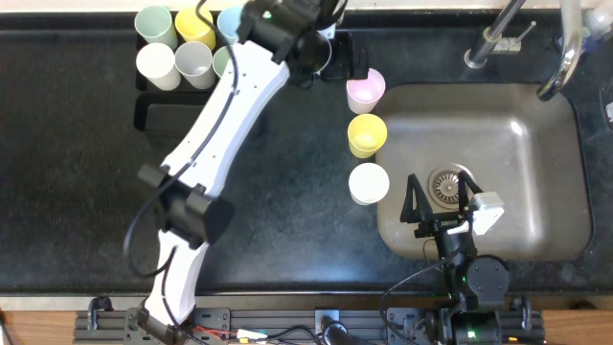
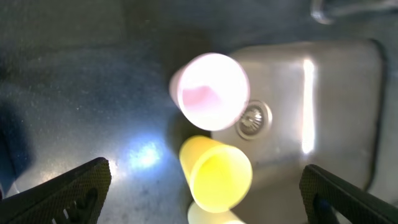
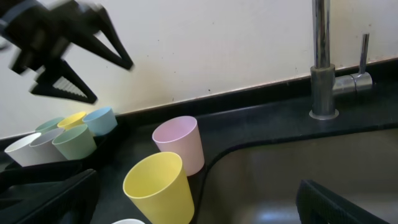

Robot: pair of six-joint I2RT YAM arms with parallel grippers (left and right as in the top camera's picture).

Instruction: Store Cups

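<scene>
Stored cups (image 1: pixel 175 44) fill the back of the tray (image 1: pixel 153 113), but a pink cup (image 1: pixel 365 89), yellow cup (image 1: pixel 367 134) and white cup (image 1: pixel 369 182) remain on the desk (image 1: pixel 77 172) beside the sink (image 1: pixel 517 125), with the left end effector (image 2: pixel 205 177) spread above the first two and the right end effector (image 1: pixel 439 197) spread too.

no readable text, labels, numbers or signs on any surface

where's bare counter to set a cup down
Widest bare counter is left of the left arm, in front of the cup tray. A narrower strip lies between that arm and the pink cup, yellow cup and white cup along the sink rim. Rim and back of the tray are crowded.
</scene>
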